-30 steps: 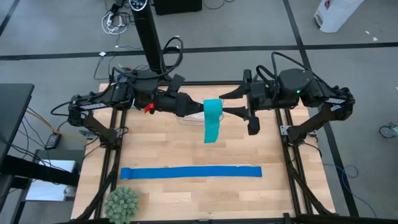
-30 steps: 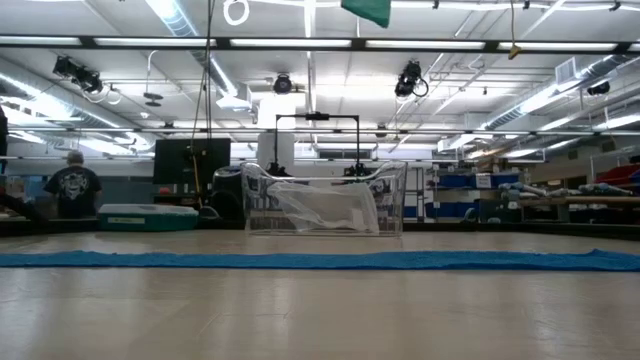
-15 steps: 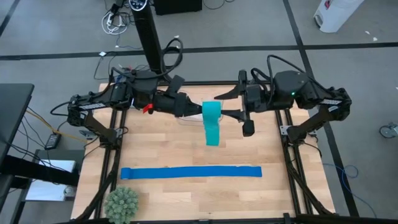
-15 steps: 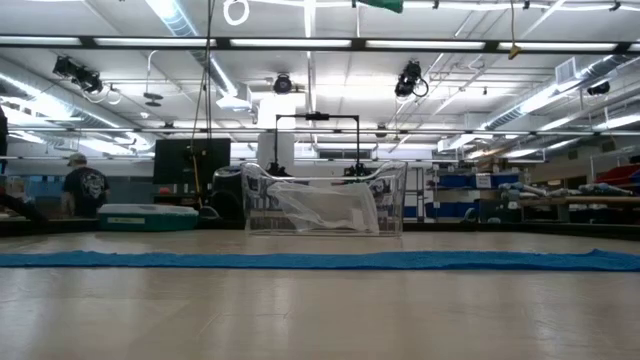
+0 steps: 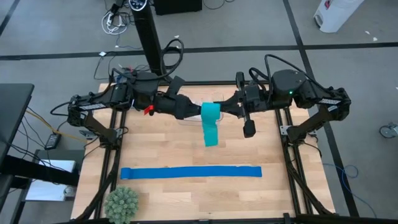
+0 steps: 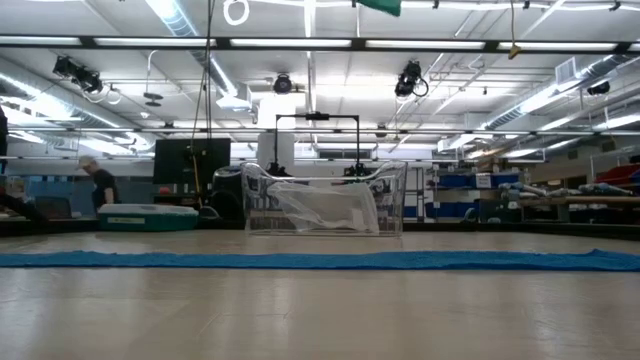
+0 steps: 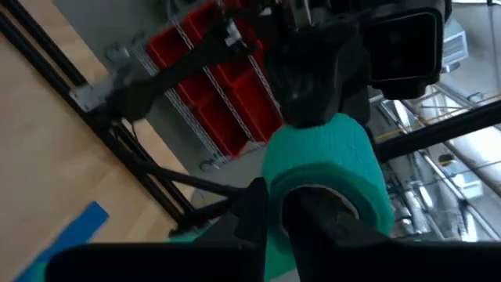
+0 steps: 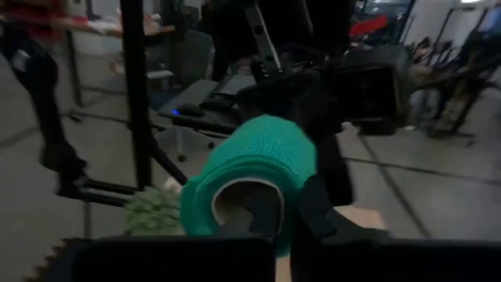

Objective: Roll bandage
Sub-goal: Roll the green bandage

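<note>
The bandage (image 5: pixel 211 113) is a teal roll held in the air over the table's far middle, between my two grippers. Its loose tail (image 5: pixel 211 134) hangs down; the tail's tip (image 6: pixel 378 5) shows at the top of the low view. My left gripper (image 5: pixel 194 110) is shut on the roll's left end, and my right gripper (image 5: pixel 227 107) is shut on its right end. In the left wrist view the roll (image 7: pixel 325 168) fills the middle; in the right wrist view the roll (image 8: pixel 254 168) does the same. My left gripper has one finger (image 7: pixel 317 211) inside the roll's hollow core and the other (image 7: pixel 254 207) outside, with the roll's wall (image 7: pixel 275 196) between them. It comes level from the table's left. The roll is lifted clear. My right gripper has one finger (image 8: pixel 262 210) in the roll's hollow and one (image 8: pixel 317 210) outside, pinching the wall (image 8: pixel 291 200) at the right end. It comes level from the table's right. The tail hangs slack below.
A royal-blue strip (image 5: pixel 191 172) lies flat across the table's near half. A green spiky ball (image 5: pixel 121 203) sits at the near left corner. A clear plastic bin (image 6: pixel 325 205) stands at the far middle. A person (image 6: pixel 100 185) stands in the room behind.
My right gripper has moved toward the table's left onto the roll and shut on its right end. The hanging tail has risen a little.
</note>
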`<state>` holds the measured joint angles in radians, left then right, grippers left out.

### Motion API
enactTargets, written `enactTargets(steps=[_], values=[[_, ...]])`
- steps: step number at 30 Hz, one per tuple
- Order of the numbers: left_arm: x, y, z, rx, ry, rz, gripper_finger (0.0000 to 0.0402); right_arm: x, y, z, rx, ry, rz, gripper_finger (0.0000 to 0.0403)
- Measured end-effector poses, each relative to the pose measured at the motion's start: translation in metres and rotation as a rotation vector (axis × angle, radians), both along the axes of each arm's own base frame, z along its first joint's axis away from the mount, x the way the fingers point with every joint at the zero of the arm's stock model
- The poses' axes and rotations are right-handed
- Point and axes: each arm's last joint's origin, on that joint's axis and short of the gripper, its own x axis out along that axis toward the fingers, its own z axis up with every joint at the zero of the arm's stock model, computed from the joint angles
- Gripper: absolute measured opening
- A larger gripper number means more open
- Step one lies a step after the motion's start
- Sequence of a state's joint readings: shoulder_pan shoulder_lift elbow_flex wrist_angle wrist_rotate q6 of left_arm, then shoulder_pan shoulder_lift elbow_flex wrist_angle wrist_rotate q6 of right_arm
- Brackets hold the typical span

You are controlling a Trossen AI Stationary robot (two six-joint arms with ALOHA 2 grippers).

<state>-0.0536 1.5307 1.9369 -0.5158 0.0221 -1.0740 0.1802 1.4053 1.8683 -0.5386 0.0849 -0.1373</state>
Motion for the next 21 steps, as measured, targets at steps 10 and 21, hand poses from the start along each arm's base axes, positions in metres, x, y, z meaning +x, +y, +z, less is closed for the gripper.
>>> enactTargets(steps=[10, 21], values=[[-0.004, 0.002, 0.016, 0.332, -0.163, 0.044, 0.0094, -0.008, -0.011, 0.006, 0.363, 0.035, 0.117, 0.0001], [-0.009, -0.001, 0.021, 0.481, -0.206, -0.009, 0.0097, -0.018, -0.024, 0.011, 0.596, 0.08, 0.187, 0.0]])
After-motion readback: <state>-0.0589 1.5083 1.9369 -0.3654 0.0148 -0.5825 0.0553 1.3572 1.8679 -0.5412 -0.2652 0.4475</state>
